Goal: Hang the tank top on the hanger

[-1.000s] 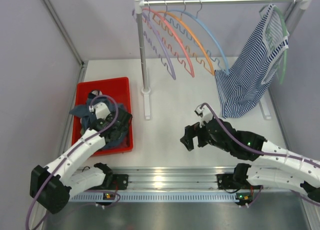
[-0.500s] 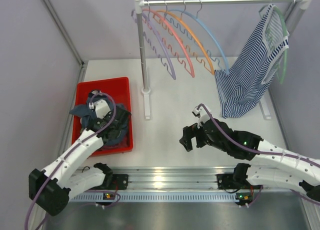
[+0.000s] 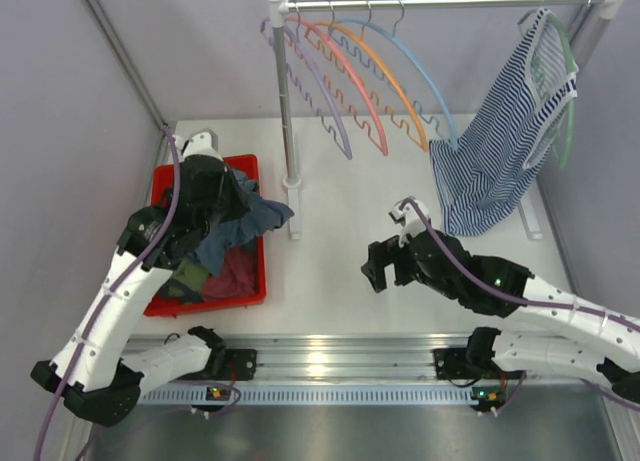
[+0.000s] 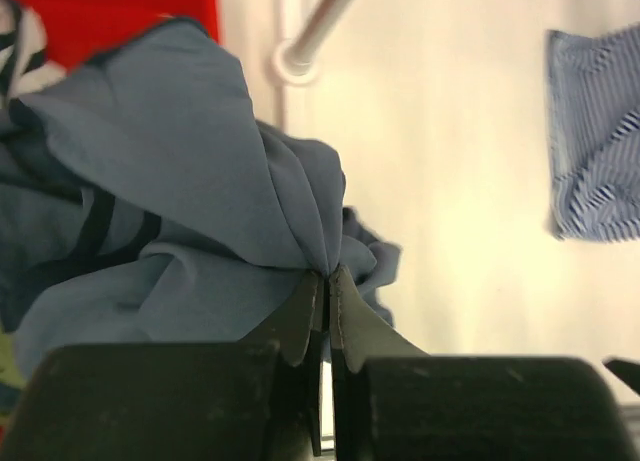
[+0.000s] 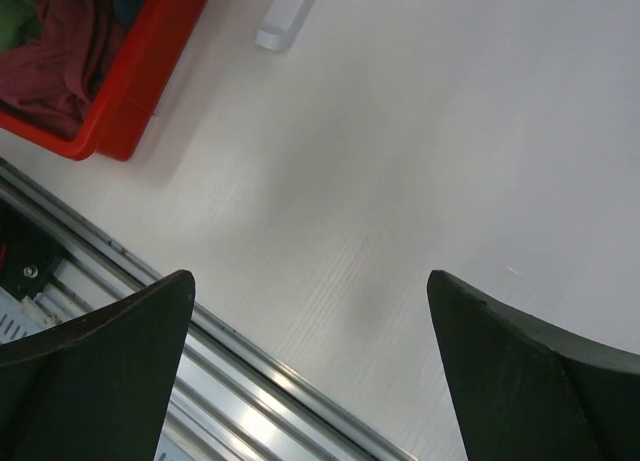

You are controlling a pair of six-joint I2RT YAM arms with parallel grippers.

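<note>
The slate-blue tank top (image 3: pixel 252 217) hangs bunched above the red bin (image 3: pixel 226 301), one fold trailing over the bin's right rim. My left gripper (image 3: pixel 232 193) is shut on a pinch of its fabric; in the left wrist view the jaws (image 4: pixel 327 274) meet on a gathered fold of the tank top (image 4: pixel 180 151). The light-blue hanger (image 3: pixel 431 81) hangs by its hook on the rail at the back. My right gripper (image 3: pixel 378 278) hovers low over the table's middle, open, with nothing between its fingers (image 5: pixel 310 281).
Purple, pink and orange hangers (image 3: pixel 345 81) share the rail left of the blue one. A blue-and-white striped top (image 3: pixel 500 151) hangs on a green hanger (image 3: pixel 568 111) at the right. The rack's post (image 3: pixel 284 101) stands beside the bin, which holds maroon and green clothes (image 3: pixel 232 276).
My left gripper shut on the tank top down in the bin, then rose and moved back, lifting it. The right arm barely moved.
</note>
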